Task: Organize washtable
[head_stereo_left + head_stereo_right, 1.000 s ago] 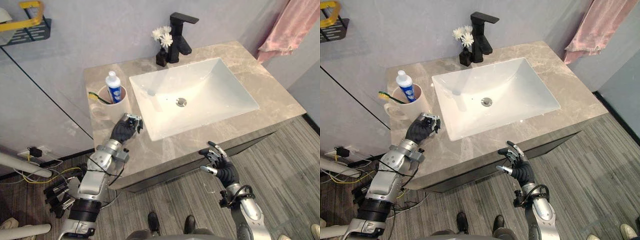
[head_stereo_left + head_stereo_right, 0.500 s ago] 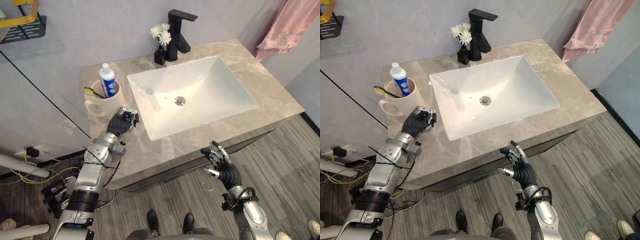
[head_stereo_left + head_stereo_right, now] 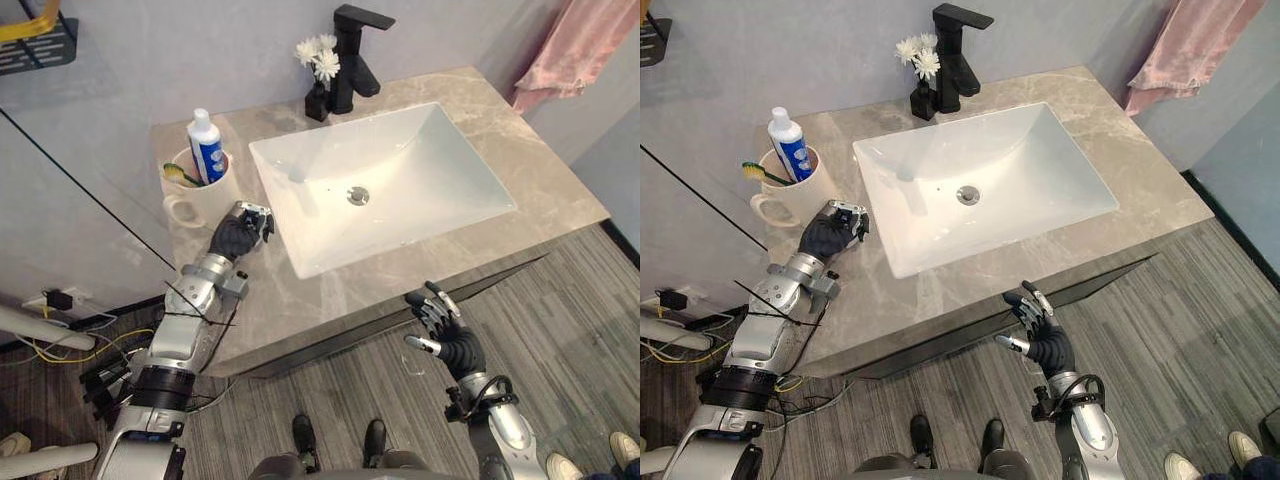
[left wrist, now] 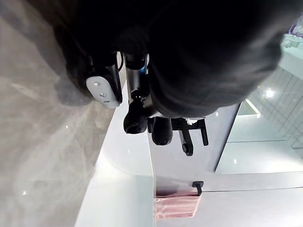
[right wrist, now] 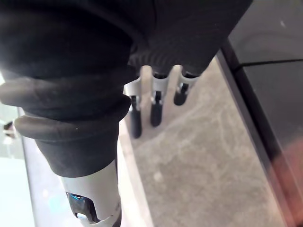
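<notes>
Toothpaste [image 3: 205, 145] and toothbrush [image 3: 178, 174] are standing in the mug [image 3: 197, 192], upper left; the job looks nearly done; the left hand [image 3: 238, 233] is resting beside it, fingers curled, holding nothing; the right hand [image 3: 450, 340], lower right, is hanging with fingers spread.

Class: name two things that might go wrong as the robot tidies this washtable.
The left hand, fingers curled, sits close beside the mug holding toothpaste and a toothbrush; a careless move might tip it. The vase of flowers stands beside the faucet; a reach there might topple it.
</notes>
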